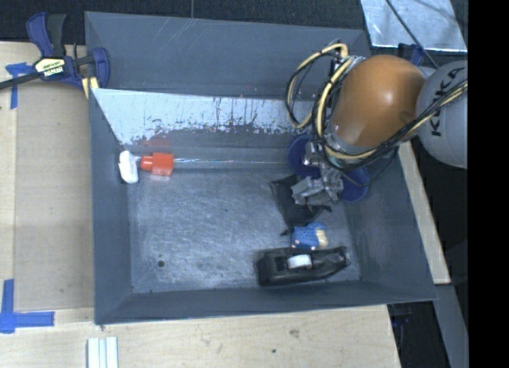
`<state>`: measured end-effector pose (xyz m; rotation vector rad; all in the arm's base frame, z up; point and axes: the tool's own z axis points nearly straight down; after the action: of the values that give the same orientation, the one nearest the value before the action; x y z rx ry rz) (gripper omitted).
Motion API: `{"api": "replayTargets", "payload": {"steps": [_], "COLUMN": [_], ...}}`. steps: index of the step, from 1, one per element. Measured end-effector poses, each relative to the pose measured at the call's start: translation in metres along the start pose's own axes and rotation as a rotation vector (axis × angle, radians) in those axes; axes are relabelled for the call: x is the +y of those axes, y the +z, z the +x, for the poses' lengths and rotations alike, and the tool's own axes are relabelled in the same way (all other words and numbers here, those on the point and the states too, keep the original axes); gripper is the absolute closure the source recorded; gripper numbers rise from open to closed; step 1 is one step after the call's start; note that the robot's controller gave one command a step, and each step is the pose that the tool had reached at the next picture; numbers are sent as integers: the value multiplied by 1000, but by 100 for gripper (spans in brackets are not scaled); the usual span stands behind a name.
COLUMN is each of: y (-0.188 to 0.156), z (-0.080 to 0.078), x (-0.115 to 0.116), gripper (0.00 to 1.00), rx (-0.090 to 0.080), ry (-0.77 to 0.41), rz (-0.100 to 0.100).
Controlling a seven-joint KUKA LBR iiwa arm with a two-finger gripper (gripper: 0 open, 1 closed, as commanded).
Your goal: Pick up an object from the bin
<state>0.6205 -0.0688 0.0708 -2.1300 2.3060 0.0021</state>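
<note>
The claw hangs just beyond the black dispenser — how far open, I cannot tell. A small blue piece lies between them — just beside the dispenser, near the claw.

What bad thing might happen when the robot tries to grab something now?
The gripper hangs over a crowded patch: a dark flat piece, a small blue thing and a black tape dispenser lie close together, so it might catch two or knock one aside. The bin wall is near, so the arm might bump it.
</note>
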Motion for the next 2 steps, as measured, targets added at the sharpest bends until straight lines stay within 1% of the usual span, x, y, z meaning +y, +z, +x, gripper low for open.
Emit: {"api": "replayTargets", "payload": {"steps": [1, 2], "y": [0, 0], "z": [-9, -3], "x": [23, 0], "gripper": [100, 100], "rx": [1, 1], "ry": [-19, -62], "rz": [4, 1]}}
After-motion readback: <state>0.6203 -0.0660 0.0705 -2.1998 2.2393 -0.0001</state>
